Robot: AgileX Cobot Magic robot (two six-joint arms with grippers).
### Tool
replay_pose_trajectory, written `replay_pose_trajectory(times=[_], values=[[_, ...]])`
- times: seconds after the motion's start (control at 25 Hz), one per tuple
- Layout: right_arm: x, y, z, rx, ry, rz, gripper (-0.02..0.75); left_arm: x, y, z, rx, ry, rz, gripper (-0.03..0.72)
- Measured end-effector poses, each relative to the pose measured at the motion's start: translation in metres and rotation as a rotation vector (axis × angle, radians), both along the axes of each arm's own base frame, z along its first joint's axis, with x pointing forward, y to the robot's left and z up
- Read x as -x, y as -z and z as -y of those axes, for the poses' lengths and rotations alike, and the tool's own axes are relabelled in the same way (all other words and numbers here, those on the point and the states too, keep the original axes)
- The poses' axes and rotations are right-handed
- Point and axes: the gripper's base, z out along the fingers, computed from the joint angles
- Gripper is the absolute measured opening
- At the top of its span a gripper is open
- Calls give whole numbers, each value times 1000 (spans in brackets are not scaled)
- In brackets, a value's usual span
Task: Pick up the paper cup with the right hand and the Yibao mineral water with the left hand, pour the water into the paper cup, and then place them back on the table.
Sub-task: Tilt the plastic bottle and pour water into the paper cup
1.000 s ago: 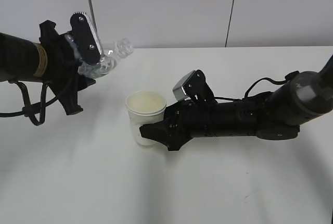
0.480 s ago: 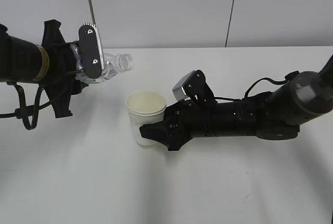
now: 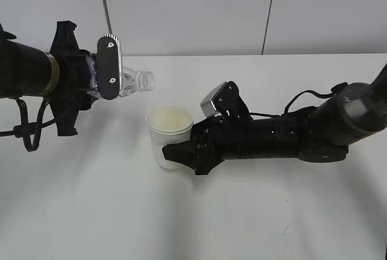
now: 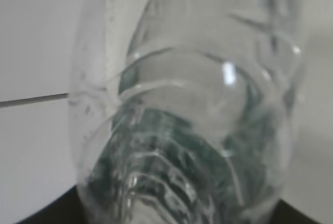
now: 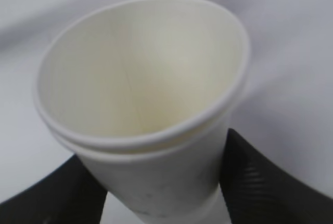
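Observation:
My left gripper (image 3: 107, 69) is shut on the Yibao mineral water bottle (image 3: 130, 81) and holds it lying almost level in the air, its open neck pointing right, above and left of the paper cup (image 3: 169, 136). The bottle fills the left wrist view (image 4: 187, 109), clear with green label showing through. My right gripper (image 3: 175, 154) is shut on the off-white cup, which stands upright low over the white table (image 3: 193, 217). In the right wrist view the cup (image 5: 151, 114) sits between the black fingers (image 5: 260, 177); its inside looks dry. No water stream shows.
A grey wall with vertical seams runs behind the table's far edge. A black cable (image 3: 27, 133) hangs from the left arm. The right arm (image 3: 302, 133) lies low across the table's right half.
My left gripper has turned the bottle from neck-up tilt toward level and brought its neck lower and nearer the cup. The right gripper and cup have not moved.

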Motion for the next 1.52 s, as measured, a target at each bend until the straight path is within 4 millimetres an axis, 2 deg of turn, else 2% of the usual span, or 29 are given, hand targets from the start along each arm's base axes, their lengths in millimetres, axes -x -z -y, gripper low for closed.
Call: replay_pose_trajectory(times=[1.52], values=[[1, 1, 0, 10, -15, 2, 488, -2, -3, -3, -119, 33, 52, 320]])
